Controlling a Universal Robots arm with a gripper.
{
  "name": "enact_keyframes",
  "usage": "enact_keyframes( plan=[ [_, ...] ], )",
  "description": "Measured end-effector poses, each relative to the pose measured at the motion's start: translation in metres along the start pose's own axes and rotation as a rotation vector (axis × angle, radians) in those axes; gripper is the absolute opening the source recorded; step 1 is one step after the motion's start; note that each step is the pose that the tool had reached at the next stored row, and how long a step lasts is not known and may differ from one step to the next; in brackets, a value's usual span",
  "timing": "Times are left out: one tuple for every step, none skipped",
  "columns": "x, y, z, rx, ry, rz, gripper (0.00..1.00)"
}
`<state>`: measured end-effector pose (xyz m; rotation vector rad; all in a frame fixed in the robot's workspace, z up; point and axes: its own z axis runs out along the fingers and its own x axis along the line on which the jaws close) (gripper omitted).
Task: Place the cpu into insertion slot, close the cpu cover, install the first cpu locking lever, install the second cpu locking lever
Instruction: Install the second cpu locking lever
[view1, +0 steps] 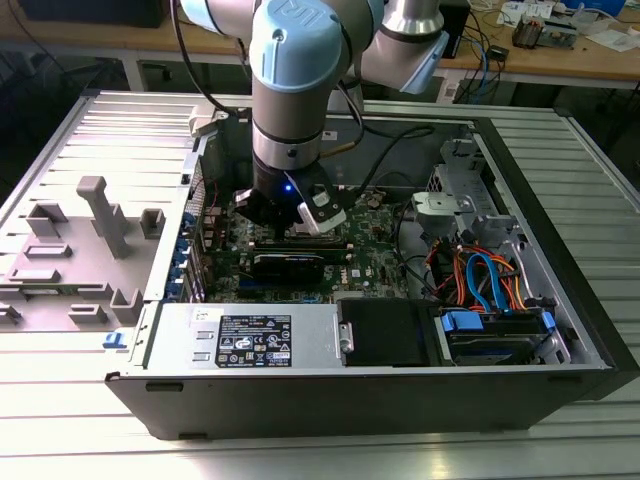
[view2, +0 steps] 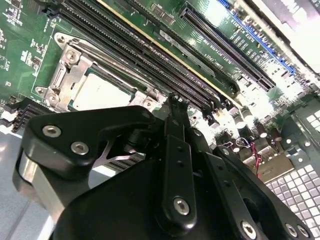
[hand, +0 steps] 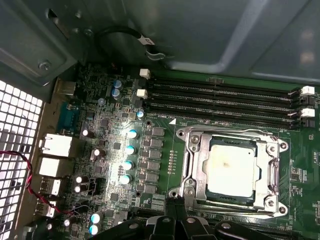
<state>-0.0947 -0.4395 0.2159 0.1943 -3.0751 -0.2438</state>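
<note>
cpu (hand: 231, 166) sits in the insertion slot (hand: 192, 165), cpu cover (hand: 272, 172) closed.

Bright glare washes the green circuit board (view2: 220, 20) in the second wrist view; the case interior is dim.

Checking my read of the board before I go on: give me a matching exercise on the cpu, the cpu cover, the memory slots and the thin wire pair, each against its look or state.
Things, as seen in the first wrist view:
1. cpu
2. cpu cover
3. memory slots
4. wire pair

Look or state:
A. long, black, in parallel rows
B. pale silver-grey square face
C. red and black, thin
D. silvery frame lying flat around the chip

Pairs: 1-B, 2-D, 3-A, 4-C.
</note>
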Motion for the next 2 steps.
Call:
enact_keyframes(
  plan=[
    [0.0,0.0,0.0,0.0002,0.0,0.0,0.11],
    [0.0,0.0,0.0,0.0003,0.0001,0.0,0.11]
  ],
)
